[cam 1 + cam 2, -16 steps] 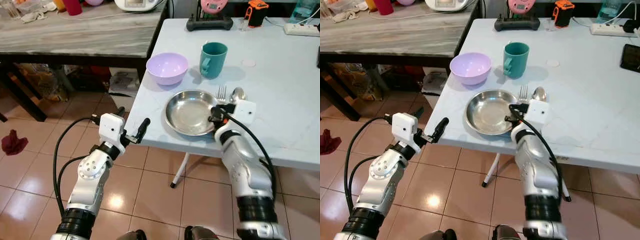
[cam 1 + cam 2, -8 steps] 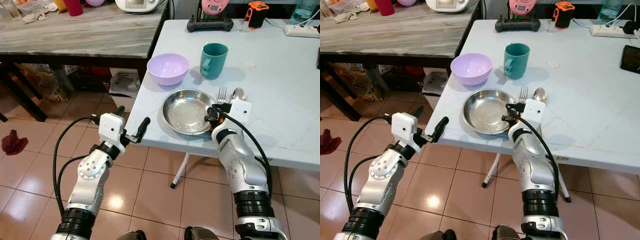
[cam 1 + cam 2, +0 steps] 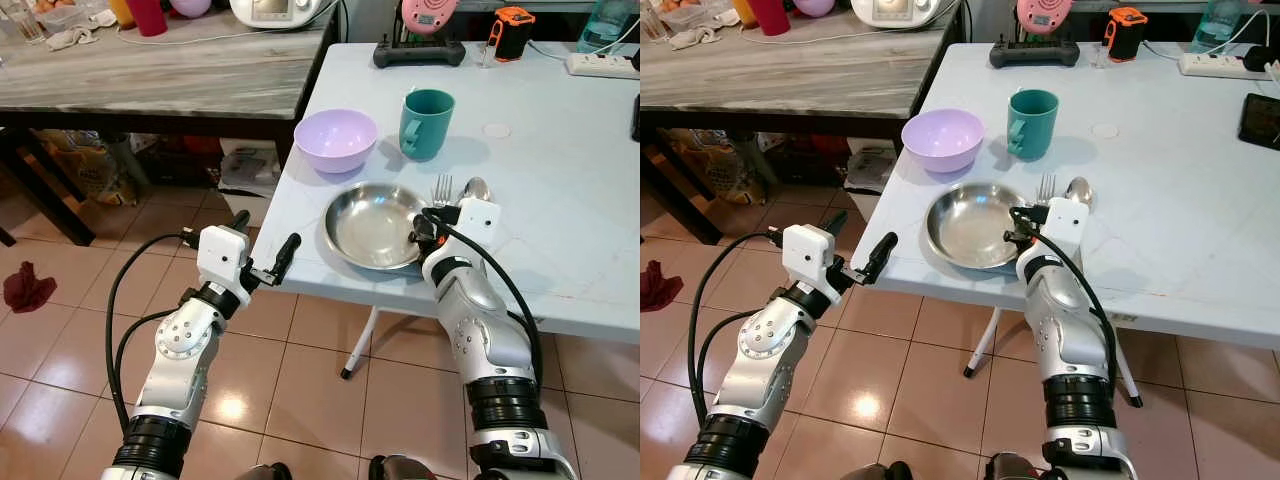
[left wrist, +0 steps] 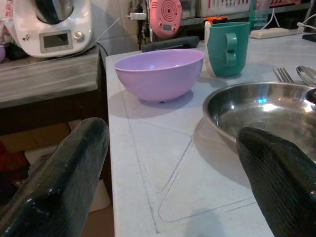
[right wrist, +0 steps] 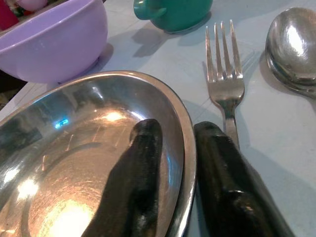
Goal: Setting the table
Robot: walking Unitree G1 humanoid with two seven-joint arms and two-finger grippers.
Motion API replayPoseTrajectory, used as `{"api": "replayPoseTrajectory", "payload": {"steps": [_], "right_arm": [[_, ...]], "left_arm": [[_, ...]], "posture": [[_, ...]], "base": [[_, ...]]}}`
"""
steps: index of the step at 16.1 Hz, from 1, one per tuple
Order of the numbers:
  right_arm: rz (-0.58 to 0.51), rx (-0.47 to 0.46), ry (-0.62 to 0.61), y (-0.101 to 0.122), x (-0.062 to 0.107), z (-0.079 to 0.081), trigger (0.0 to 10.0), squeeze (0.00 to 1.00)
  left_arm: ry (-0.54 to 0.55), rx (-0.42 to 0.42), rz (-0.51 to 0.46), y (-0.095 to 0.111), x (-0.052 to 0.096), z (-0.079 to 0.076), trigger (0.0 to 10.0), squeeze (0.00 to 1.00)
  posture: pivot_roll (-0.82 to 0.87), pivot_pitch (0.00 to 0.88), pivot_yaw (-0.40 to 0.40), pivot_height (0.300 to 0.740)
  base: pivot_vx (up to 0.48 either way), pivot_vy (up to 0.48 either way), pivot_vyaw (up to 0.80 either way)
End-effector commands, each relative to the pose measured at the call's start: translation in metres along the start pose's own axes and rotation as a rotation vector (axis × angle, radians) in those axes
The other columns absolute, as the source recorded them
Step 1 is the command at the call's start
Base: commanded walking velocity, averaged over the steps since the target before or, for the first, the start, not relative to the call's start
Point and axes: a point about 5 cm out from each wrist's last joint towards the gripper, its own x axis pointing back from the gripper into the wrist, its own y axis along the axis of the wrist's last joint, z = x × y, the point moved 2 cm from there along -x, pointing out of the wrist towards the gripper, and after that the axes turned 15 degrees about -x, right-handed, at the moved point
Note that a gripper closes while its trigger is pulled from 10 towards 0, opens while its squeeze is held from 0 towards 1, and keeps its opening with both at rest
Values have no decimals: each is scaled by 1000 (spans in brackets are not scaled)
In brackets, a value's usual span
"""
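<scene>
While the right end effector (image 5: 173,192) stays pinched on the near-right rim of the round stainless-steel plate (image 3: 375,225), one black finger (image 5: 136,177) inside the dish and the other outside against the rim, the plate has slid a bit toward the robot's left and slightly up-table versus a second ago, then barely moved in the last half second. It sits flat on the pale blue-white worktop (image 3: 560,200), near the front edge, just below the lavender plastic bowl (image 3: 335,137) and the teal ceramic mug (image 3: 426,121). The silver fork (image 5: 224,79) and silver spoon (image 5: 294,47) lie side by side just right of the plate; the outer finger is right beside the fork handle, possibly touching it (can't tell from the wrist view). My read: the plate is near its final spot in the place setting and the motion is settling, so the next step is likely a release, with care not to drag the fork on retreat. The left end effector (image 3: 262,252) hovers off the worktop's front-left corner, fingers spread wide, holding nothing, well apart from the plate.
</scene>
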Motion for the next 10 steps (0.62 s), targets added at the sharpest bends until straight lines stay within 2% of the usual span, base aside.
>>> {"api": "replayPoseTrajectory", "payload": {"steps": [1, 2, 3, 7, 10], "right_arm": [[16, 9, 7, -5, -1, 3, 10000, 1000], [22, 9, 9, -6, -2, 4, 10000, 655], [28, 5, 21, -6, -2, 6, 10000, 0], [35, 13, 36, -4, -3, 9, 10000, 0], [44, 16, 38, -4, -4, 8, 10000, 0]], "left_arm": [[2, -7, 4, -1, 1, 4, 10000, 0], [-12, -7, 3, -1, 2, 3, 10000, 0], [-49, -13, -2, -1, 3, 0, 10000, 0], [-175, -17, -31, 2, 10, -7, 10000, 0], [-216, -28, -25, 0, 13, -7, 10000, 0]], "posture": [[-252, 107, 89, 740], [-251, 106, 88, 740], [-252, 109, 86, 740], [-251, 113, 84, 740], [-255, 116, 88, 740]], "base": [[0, 0, 0], [0, 0, 0], [0, 0, 0], [0, 0, 0], [0, 0, 0]]}}
